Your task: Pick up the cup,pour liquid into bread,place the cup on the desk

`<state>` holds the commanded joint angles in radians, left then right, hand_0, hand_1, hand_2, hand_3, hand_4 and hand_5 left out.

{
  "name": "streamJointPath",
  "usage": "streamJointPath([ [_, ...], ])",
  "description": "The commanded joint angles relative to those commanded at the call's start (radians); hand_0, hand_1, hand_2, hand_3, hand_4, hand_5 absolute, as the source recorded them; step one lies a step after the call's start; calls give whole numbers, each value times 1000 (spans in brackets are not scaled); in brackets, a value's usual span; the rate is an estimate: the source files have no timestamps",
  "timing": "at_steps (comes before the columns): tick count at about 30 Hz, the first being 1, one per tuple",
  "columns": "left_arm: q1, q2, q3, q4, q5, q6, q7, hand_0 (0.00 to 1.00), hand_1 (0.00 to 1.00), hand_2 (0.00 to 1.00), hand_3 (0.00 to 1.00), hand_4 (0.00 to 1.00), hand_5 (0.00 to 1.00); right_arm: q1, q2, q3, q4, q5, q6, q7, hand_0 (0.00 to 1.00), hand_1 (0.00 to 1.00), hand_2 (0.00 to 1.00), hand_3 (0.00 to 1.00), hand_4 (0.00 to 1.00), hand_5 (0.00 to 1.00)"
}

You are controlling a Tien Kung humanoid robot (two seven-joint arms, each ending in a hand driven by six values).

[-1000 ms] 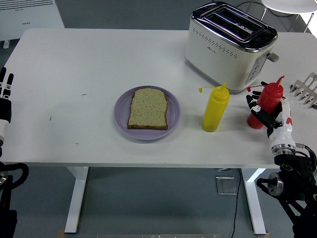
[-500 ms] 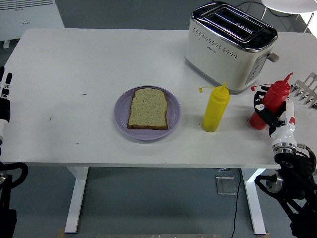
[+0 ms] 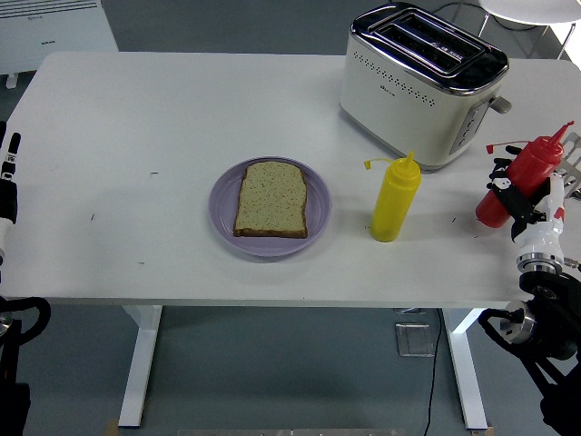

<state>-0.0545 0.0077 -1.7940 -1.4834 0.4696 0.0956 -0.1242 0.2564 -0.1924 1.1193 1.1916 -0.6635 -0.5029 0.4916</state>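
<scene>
No cup shows; the pourable things are two squeeze bottles. My right hand [image 3: 516, 194] is shut on the red squeeze bottle [image 3: 524, 176] at the table's right edge, and the bottle leans to the right with its nozzle pointing up and away. A yellow squeeze bottle [image 3: 394, 200] stands upright right of the purple plate [image 3: 222, 202]. A slice of bread [image 3: 271, 199] lies flat on that plate in the middle of the table. My left hand [image 3: 7, 177] rests at the left edge of the picture.
A cream and chrome toaster [image 3: 422, 82] stands at the back right. A metal rack [image 3: 572, 171] pokes in at the right edge, just behind the red bottle. A white radiator [image 3: 54, 32] sits on the floor beyond the table's far left corner.
My right hand has carried the red bottle to the right and slightly up, tilting it further right. My left hand has barely moved.
</scene>
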Motion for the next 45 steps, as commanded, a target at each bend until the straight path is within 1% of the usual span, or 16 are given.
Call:
streamJointPath([
  [5, 0, -1, -1, 0, 0, 0, 0, 809, 741, 733, 725, 486, 998, -4, -20, 49, 74, -108, -10, -72, 136, 249, 391, 498, 529, 33],
  [7, 0, -1, -2, -1, 0, 0, 0, 808, 741, 733, 726, 486, 998, -2, -29, 63, 107, -168, -17, -103, 121, 238, 386, 498, 520, 47],
  [10, -1, 0, -3, -1, 0, 0, 0, 808, 741, 733, 726, 486, 998, 9, -51, 79, 175, -291, -33, -161, 121, 238, 386, 498, 520, 47],
  [13, -2, 0, -4, -1, 0, 0, 0, 808, 741, 733, 725, 486, 998, 34, -80, 81, 237, -407, -48, -215, 108, 229, 383, 496, 507, 54],
  [16, -3, 0, -5, -1, 0, -1, 0, 808, 741, 733, 725, 486, 998, 63, -106, 71, 280, -517, -65, -268, 108, 229, 383, 496, 507, 54],
  [18, -3, 0, -7, -1, 0, 0, 0, 808, 741, 733, 725, 486, 998, 100, -130, 51, 305, -601, -78, -329, 108, 229, 383, 496, 507, 54],
  [22, -4, 0, -7, -1, 0, -1, 0, 808, 741, 733, 725, 487, 998, 166, -164, 9, 314, -766, -58, -425, 107, 227, 383, 499, 504, 57],
  [23, -4, 0, -7, -1, 0, -1, 0, 808, 741, 733, 725, 487, 998, 175, -167, 4, 314, -805, -55, -439, 107, 227, 383, 499, 504, 57],
  [24, -4, 0, -6, -1, 0, -1, 0, 808, 741, 733, 725, 487, 998, 205, -177, -15, 314, -851, -47, -471, 107, 227, 383, 499, 504, 57],
  [26, -4, -1, -6, -1, 0, -1, 0, 808, 741, 732, 724, 486, 998, 247, -188, -43, 312, -929, -36, -513, 113, 231, 386, 506, 502, 57],
  [29, -2, -1, -8, -1, 0, 0, -1, 808, 741, 732, 724, 486, 998, 310, -198, -79, 299, -1059, -16, -560, 113, 231, 386, 506, 502, 57],
  [32, -2, -1, -8, -1, 0, -1, -1, 808, 741, 733, 725, 486, 998, 374, -211, -126, 279, -1187, 21, -601, 116, 233, 387, 508, 498, 66],
  [34, -2, -1, -9, -1, 0, -1, -1, 808, 741, 733, 725, 486, 998, 396, -215, -144, 275, -1271, 31, -611, 116, 233, 387, 508, 498, 66],
  [36, -1, -1, -9, -1, 0, -1, -1, 808, 741, 733, 725, 486, 998, 444, -224, -195, 260, -1349, 68, -635, 116, 233, 387, 508, 498, 66],
  [42, 3, -2, -9, -1, 0, -1, -1, 808, 741, 733, 725, 486, 998, 519, -235, -295, 228, -1602, 131, -664, 118, 235, 387, 509, 490, 75],
  [45, 5, -2, -8, -1, 0, -1, -1, 808, 741, 733, 725, 486, 998, 547, -243, -342, 211, -1605, 163, -673, 117, 239, 386, 508, 487, 76],
])
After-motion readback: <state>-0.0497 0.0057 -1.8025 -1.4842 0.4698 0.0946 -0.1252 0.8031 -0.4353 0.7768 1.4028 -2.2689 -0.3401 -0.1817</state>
